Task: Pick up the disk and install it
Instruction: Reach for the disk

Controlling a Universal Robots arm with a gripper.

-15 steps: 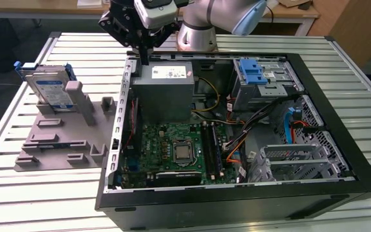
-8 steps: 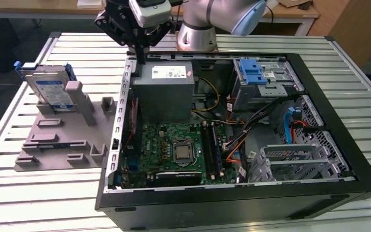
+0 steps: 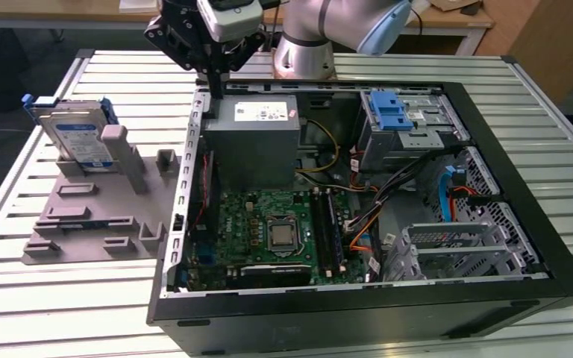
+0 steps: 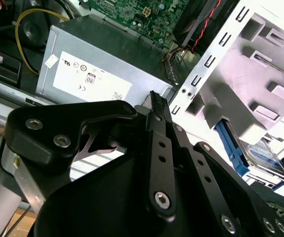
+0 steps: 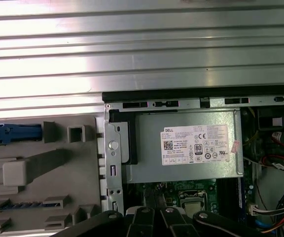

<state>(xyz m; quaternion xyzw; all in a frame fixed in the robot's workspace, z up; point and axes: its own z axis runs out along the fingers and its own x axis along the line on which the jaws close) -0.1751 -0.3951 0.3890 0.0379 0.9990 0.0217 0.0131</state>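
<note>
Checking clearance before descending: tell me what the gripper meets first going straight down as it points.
Probably the computer case, at its side wall beside the power supply: the gripper hangs above that edge. Depth is unclear, so it might touch the supply's top instead. The disk stands apart.

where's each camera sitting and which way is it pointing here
Exterior view: off the arm, looking down into the open computer case; it shows the arm and the gripper over the case corner by the power supply.
First wrist view: on the wrist, looking down past the gripper's links at the power supply and the grey fixture.
Second wrist view: on the wrist, looking along the fingers toward the power supply and the disk.
Shared: all three show the power supply and the fixture.
</note>
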